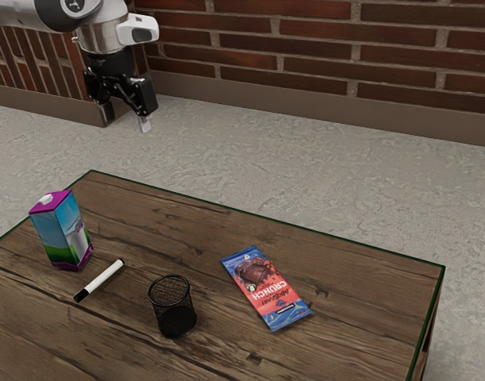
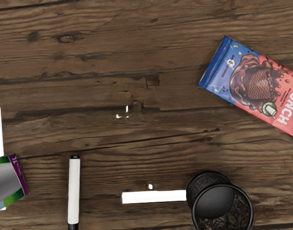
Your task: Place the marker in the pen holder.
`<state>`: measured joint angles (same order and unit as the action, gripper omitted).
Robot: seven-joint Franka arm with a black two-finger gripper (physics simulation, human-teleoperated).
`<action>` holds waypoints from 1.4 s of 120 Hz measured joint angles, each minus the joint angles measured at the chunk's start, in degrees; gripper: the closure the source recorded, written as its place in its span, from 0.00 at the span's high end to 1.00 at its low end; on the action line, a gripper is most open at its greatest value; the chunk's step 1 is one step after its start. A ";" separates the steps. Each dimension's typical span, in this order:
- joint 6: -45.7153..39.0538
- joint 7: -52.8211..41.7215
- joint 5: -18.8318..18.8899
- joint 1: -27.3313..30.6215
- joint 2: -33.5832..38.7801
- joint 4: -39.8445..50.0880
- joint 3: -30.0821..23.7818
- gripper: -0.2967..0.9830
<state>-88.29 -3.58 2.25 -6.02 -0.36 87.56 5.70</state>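
marker (image 1: 100, 279) on the table (image 1: 369, 317), below and well apart from the gripper (image 1: 126, 119), jaws wide

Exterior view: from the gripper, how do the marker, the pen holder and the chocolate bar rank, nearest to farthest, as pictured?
As pictured, from the gripper:
1. Marker, toward the view's left.
2. Pen holder, near the lower middle.
3. Chocolate bar, right of the holder in the view.

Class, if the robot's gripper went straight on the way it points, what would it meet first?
Probably the tabletop: the gripper points down above the scene, though depth leaves the exact landing spot unclear.
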 joint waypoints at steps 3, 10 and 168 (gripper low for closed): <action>0.01 -0.07 0.02 -0.01 0.00 0.00 -0.01 0.77; 0.02 -0.24 0.02 -0.06 0.00 0.00 0.00 0.77; -51.61 -6.85 10.90 -6.92 3.21 59.42 23.83 0.61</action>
<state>-139.90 -10.43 13.15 -12.94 2.85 146.98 29.53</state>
